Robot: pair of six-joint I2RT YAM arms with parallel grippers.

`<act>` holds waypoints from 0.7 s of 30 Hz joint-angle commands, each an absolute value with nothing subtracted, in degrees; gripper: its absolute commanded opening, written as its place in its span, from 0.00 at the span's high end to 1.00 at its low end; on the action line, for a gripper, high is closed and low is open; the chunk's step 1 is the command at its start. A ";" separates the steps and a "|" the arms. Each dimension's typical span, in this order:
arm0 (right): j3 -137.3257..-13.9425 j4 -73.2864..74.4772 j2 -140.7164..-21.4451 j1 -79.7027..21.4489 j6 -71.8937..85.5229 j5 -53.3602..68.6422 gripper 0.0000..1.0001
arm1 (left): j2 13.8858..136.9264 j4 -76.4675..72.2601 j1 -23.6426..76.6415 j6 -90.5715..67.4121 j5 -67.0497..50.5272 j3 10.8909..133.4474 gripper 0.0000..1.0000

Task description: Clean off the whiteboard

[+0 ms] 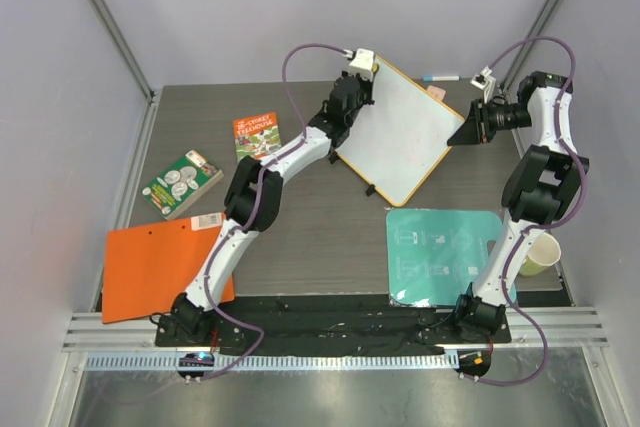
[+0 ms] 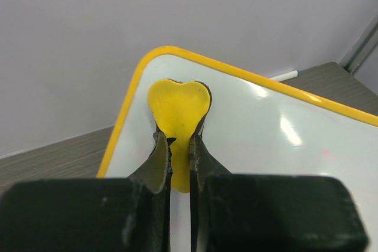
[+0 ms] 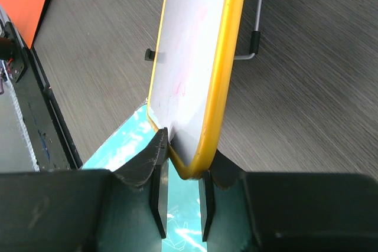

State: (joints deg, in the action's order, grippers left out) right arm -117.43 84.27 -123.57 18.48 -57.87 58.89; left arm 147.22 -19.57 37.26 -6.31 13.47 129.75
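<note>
whiteboard [image 1: 400, 137]: at about 1 o'clock on the dark table [image 1: 300, 237], turned like a diamond, thin yellow rim all round, propped up at a tilt with a wire stand leg [image 3: 258, 13] showing behind it

left gripper [image 2: 180, 146]: fingers pinched tight on a yellow heart-shaped pad [image 2: 179, 105], so closed and gripping that; pad lies flat against the white face right at the board's 11 o'clock corner

right gripper [image 3: 188, 149]: at the board's 3 o'clock corner, one finger on the white face and one behind the rim, clamped on the corner by the look of it

marks: faint pink scribbles [image 3: 190, 57] on the face in the right wrist view, plus a tiny pink dot [image 2: 325, 153] in the left wrist view

marker [image 1: 440, 78]: on the table just past the board's 1 o'clock edge, not touching

teal mat [image 1: 445, 255]: at 5 o'clock from the board, near it

books: orange-covered one [image 1: 256, 135] and green one [image 1: 180, 183], out at 9 o'clock from the board, well apart from it

orange folder [image 1: 160, 272]: at 8 o'clock, by the near left edge

paper cup [image 1: 540, 254]: just beside the mat at its 3 o'clock
</note>
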 commanded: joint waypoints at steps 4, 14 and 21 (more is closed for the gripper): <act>-117.77 86.22 -121.20 16.43 -69.17 48.78 0.99 | 142.65 -17.67 45.61 -4.83 5.89 127.01 1.00; -118.12 86.22 -121.29 16.35 -68.99 48.96 0.99 | 140.89 -15.64 50.09 -5.89 2.64 121.65 1.00; -117.86 86.22 -121.38 16.44 -68.91 49.31 0.99 | 138.96 -18.01 54.31 -6.32 1.76 115.32 1.00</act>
State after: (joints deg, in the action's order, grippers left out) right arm -117.43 83.99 -123.57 18.48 -58.28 58.37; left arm 139.26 -20.95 50.81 -4.36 5.93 118.58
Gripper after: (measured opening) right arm 0.249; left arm 0.060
